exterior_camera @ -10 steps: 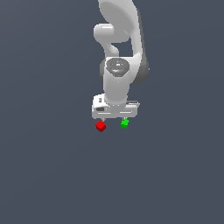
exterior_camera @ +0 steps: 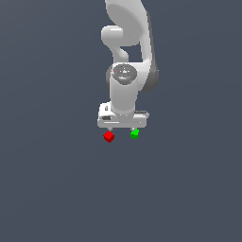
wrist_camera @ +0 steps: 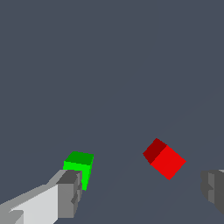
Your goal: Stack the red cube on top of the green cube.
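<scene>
The red cube [exterior_camera: 108, 136] sits on the flat grey floor [exterior_camera: 52, 189], turned so one corner faces the exterior camera. It lies apart from the green cube [exterior_camera: 134, 133], which rests on the same floor toward the exterior view's right. Neither cube is stacked; both lie flat and separate.

My claw [exterior_camera: 122, 128] hangs directly above the two of them, spread wide. In the wrist view the red cube [wrist_camera: 164, 159] lies between my fingers [wrist_camera: 69, 194], untouched, while the green cube [wrist_camera: 79, 167] sits just behind one fingertip; I cannot tell whether that pad touches it. I grip nothing. My white arm [exterior_camera: 127, 71] rises straight up behind.
</scene>
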Motion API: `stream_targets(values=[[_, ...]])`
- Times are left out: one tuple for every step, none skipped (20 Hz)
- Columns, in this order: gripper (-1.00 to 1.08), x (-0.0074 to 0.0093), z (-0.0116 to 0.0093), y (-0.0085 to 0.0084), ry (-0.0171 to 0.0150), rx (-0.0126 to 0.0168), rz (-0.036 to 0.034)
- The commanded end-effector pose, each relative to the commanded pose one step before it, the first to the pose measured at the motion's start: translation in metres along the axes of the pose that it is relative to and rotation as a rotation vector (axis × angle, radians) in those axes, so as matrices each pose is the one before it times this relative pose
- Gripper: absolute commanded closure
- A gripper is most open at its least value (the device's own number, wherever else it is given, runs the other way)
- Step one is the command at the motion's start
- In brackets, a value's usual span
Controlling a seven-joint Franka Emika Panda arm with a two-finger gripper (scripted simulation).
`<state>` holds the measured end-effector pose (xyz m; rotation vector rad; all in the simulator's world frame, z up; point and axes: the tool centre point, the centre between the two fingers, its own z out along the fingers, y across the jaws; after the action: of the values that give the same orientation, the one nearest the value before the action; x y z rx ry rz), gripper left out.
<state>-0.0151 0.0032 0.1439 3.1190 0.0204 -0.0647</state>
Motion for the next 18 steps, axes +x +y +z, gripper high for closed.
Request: stream_targets(values=[[-0.92, -0.00055, 0.00422, 0.00459, 0.00143, 0.00170, 0.03892], [-0.92, -0.00023, 0.00209, 0.00225, 0.00091, 0.00093, 0.01990], [-0.92, -0.00025, 0.00229, 0.00246, 0.00100, 0.00102, 0.02183], [-0.92, -0.00028, 0.00250, 0.00269, 0.00110, 0.00111, 0.02379], [-0.92, -0.00031, 0.00271, 0.00291, 0.00119, 0.00121, 0.02575], [-0.92, -0.00034, 0.00291, 0.00313, 0.00128, 0.00130, 0.02773], [-0.92, -0.00038, 0.00313, 0.00336, 0.00138, 0.00140, 0.02972], [-0.92, -0.00041, 0.00334, 0.00359, 0.00147, 0.00150, 0.03174], [-0.92, -0.00045, 0.00355, 0.00381, 0.00157, 0.00160, 0.03376], [-0.92, -0.00049, 0.00377, 0.00404, 0.00167, 0.00171, 0.03581], [-0.92, -0.00052, 0.00396, 0.00424, 0.00175, 0.00180, 0.03760], [-0.92, -0.00052, 0.00388, 0.00415, 0.00172, 0.00177, 0.03683], [-0.92, -0.00051, 0.00370, 0.00394, 0.00163, 0.00170, 0.03501], [-0.92, -0.00049, 0.00351, 0.00373, 0.00154, 0.00162, 0.03318], [-0.92, -0.00047, 0.00332, 0.00353, 0.00146, 0.00154, 0.03134], [-0.92, -0.00044, 0.00312, 0.00331, 0.00137, 0.00145, 0.02946], [-0.92, -0.00043, 0.00293, 0.00310, 0.00128, 0.00137, 0.02762], [-0.92, -0.00041, 0.00275, 0.00288, 0.00119, 0.00130, 0.02576]])
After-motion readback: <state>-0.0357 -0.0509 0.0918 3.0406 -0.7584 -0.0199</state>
